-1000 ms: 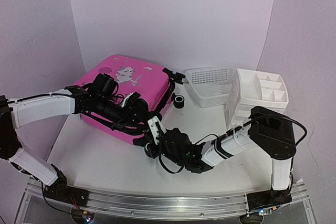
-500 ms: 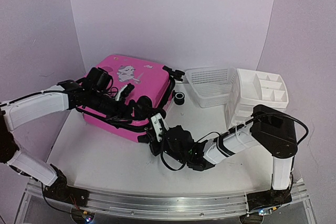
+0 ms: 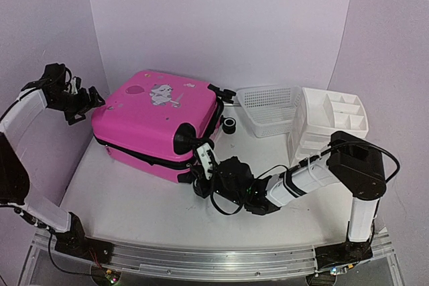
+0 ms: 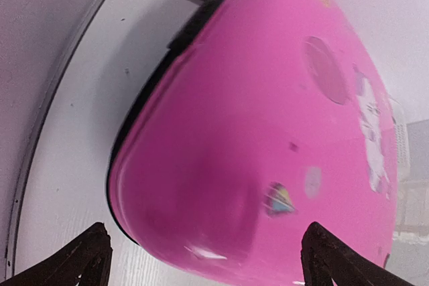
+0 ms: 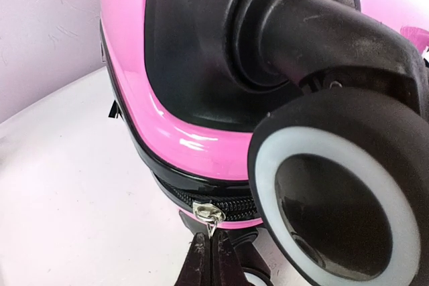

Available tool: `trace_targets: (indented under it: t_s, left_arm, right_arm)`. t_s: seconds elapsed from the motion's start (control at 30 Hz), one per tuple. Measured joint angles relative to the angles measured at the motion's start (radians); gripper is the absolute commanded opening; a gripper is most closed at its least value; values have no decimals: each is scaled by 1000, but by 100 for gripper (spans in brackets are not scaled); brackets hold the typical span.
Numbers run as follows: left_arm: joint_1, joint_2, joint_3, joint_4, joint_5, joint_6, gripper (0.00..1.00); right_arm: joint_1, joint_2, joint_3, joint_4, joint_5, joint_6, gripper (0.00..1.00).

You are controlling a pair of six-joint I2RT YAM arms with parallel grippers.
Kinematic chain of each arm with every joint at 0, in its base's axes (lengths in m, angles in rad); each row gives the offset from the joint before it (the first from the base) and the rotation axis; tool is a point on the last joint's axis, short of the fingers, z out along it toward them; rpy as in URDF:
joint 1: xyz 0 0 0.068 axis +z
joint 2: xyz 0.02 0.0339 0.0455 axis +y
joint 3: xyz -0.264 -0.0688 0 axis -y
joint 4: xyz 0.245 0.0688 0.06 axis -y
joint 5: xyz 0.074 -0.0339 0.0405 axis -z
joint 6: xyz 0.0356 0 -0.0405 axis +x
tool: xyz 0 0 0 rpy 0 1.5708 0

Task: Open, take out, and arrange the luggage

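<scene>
Left gripper (image 3: 88, 102) hangs with jaws spread wide just off the near-left corner of the pink suitcase (image 3: 154, 115), apart from the shell and close to the left wall. That suitcase lies flat, lid down, on the left half of the table (image 3: 134, 199), with bare tabletop along its near edge. A basket (image 3: 268, 108) and an organizer (image 3: 332, 118) crowd the far right. Right gripper (image 3: 198, 172) sits at the near-right corner, below a wheel (image 3: 184, 140).

From the left wrist, both fingers (image 4: 80, 259) frame the suitcase (image 4: 268, 98) without touching it.

From the right wrist, the right gripper (image 5: 211, 259) is pinched closed on the zipper pull (image 5: 209, 216) beside the wheel (image 5: 335, 212).
</scene>
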Motion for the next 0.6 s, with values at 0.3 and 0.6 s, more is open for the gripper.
trace_targets:
  t_s: [0.3, 0.6]
  left_arm:
    - [38, 194, 39, 58, 29, -24, 83]
    - [62, 161, -66, 216, 85, -35, 76]
  right_arm:
    - [-2, 0, 51, -103, -37, 19, 0]
    - [39, 36, 211, -323, -5, 56, 0]
